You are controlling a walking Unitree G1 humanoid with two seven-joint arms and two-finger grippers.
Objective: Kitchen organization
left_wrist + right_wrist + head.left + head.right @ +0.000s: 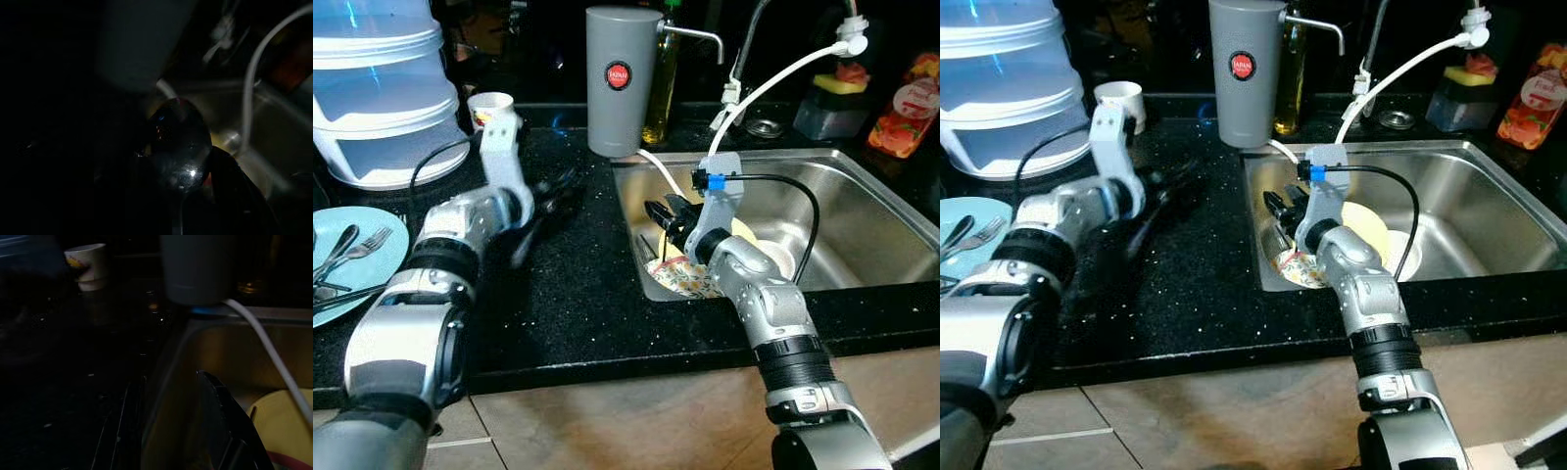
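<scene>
My left gripper (556,193) hovers over the black countertop (578,294), just left of the sink (862,186), and looks blurred. It is shut on a metal spoon (178,142), whose shiny bowl points toward the sink in the left wrist view. My right gripper (664,215) is open above the sink's left end, with a wide gap between its fingers (225,426). It sits above a patterned plate (680,279). A yellow plate (744,233) and a white dish (781,260) lie beside that plate, partly hidden by my right arm.
A light blue plate (386,257) with forks (362,245) lies at the counter's left edge. Behind it stand stacked plastic containers (382,88) and a small cup (491,106). A grey jug (622,78), an oil bottle (658,93) and the tap's white hose (783,73) stand at the sink's back rim.
</scene>
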